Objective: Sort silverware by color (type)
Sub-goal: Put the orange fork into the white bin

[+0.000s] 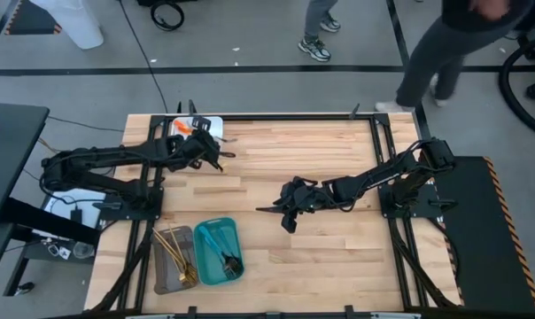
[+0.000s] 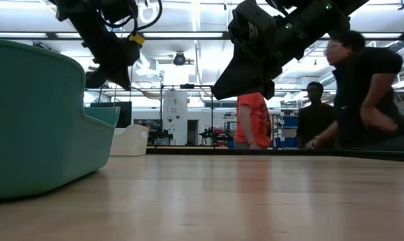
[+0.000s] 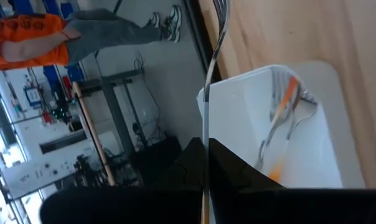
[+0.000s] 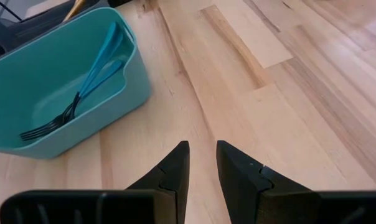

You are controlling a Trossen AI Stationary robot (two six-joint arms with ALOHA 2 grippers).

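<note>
My left gripper [image 1: 216, 152] hovers beside the white tray [image 1: 204, 124] at the table's far left and is shut on a slim silver fork [image 3: 214, 56]. Orange and silver pieces [image 3: 284, 118] lie in the white tray. At the near edge, the grey tray [image 1: 164, 275] holds gold pieces [image 1: 177, 257]. The teal tray [image 1: 205, 266] next to it holds teal-blue pieces [image 4: 104, 62] and a dark fork [image 4: 48, 127]. My right gripper [image 1: 281, 213] hangs above bare wood mid-table, right of the teal tray. Its fingers [image 4: 175, 163] stand slightly open with nothing between them. My left gripper pinches the silver fork's handle [image 3: 205, 140] between its two fingers, which lie across the handle. The fork sticks out crosswise to the fingers and is lifted clear, with its tined end [image 3: 221, 9] beyond the white tray's rim. The handle runs on past the fingers.
Bare wooden tabletop [image 1: 321, 151] spreads between the two arms and toward the right edge. The table's black frame [image 1: 276, 116] runs along the far side. People [image 2: 362, 87] stand and walk on the floor beyond the table.
</note>
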